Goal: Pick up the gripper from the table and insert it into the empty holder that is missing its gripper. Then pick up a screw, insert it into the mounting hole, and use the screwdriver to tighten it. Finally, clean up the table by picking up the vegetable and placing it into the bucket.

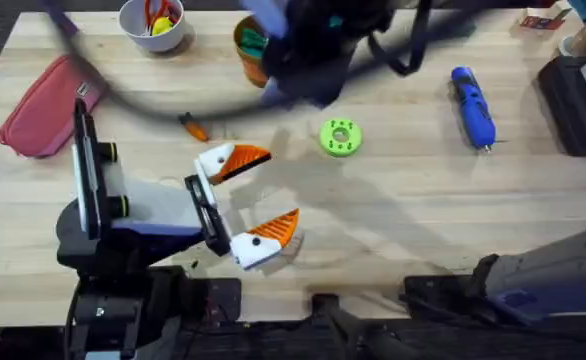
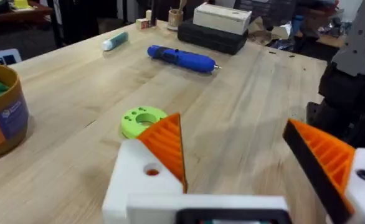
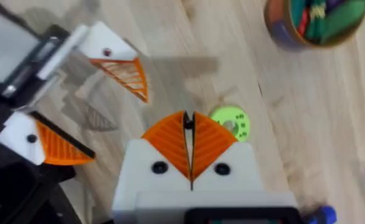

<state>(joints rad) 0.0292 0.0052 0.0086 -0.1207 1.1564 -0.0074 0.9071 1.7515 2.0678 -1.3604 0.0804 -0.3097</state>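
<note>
My left gripper [image 1: 253, 197] is open low over the table, and each of its white mounts carries an orange ribbed wedge [image 2: 167, 146]. The mounting hole [image 2: 151, 169] on one mount shows orange. No loose wedge is in view. High over the table, my right gripper [image 3: 189, 134] is shut with its orange pads together and a small black screw held between their tips. In the overhead view its arm [image 1: 308, 50] is dark and blurred. The toy carrot [image 1: 193, 127] lies on the table beyond the left gripper. The orange bucket [image 1: 251, 50] stands at the back. Far right lies the blue screwdriver [image 1: 473, 105].
A green ring [image 1: 340, 138] lies mid-table, right of the left gripper. A white bowl [image 1: 153, 22] and pink pouch [image 1: 45, 105] are at the back left. A black case [image 1: 578, 95] sits at the right edge, and a teal marker [image 2: 115, 41] lies beyond the screwdriver.
</note>
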